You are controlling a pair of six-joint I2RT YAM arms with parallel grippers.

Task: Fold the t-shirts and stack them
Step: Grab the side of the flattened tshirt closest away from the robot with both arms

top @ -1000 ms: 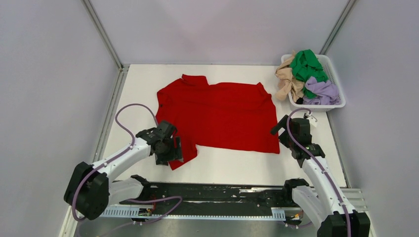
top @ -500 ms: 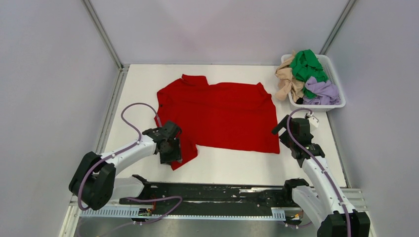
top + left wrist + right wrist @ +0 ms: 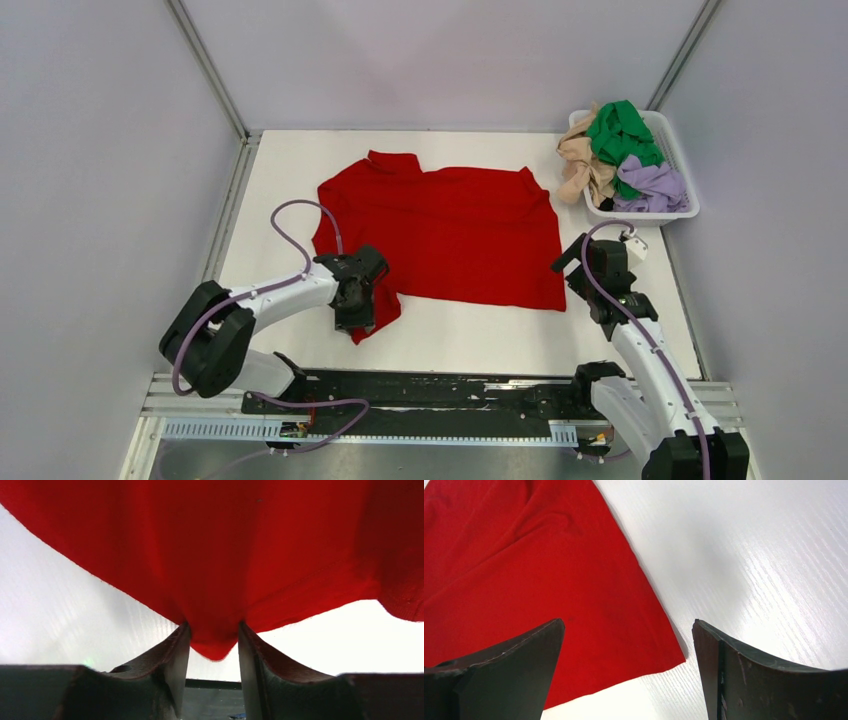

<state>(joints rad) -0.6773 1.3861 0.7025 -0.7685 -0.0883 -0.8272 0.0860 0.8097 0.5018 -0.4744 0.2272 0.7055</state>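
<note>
- Red t-shirt [image 3: 445, 235] lies spread across the middle of the white desk [image 3: 460, 340], plain and unmarked.
- Left gripper [image 3: 214, 630] is narrowed onto the shirt's near-left corner, a fold of red cloth between its two closing fingers, not yet pinched.
- Right gripper [image 3: 628, 625] stands wide apart over the shirt's near-right corner, holding nothing.
- A white basket [image 3: 692, 190] at the far right of the desk holds the green t-shirt [image 3: 620, 130], beige t-shirt [image 3: 578, 165] and lavender t-shirt [image 3: 655, 185], bunched together.
</note>
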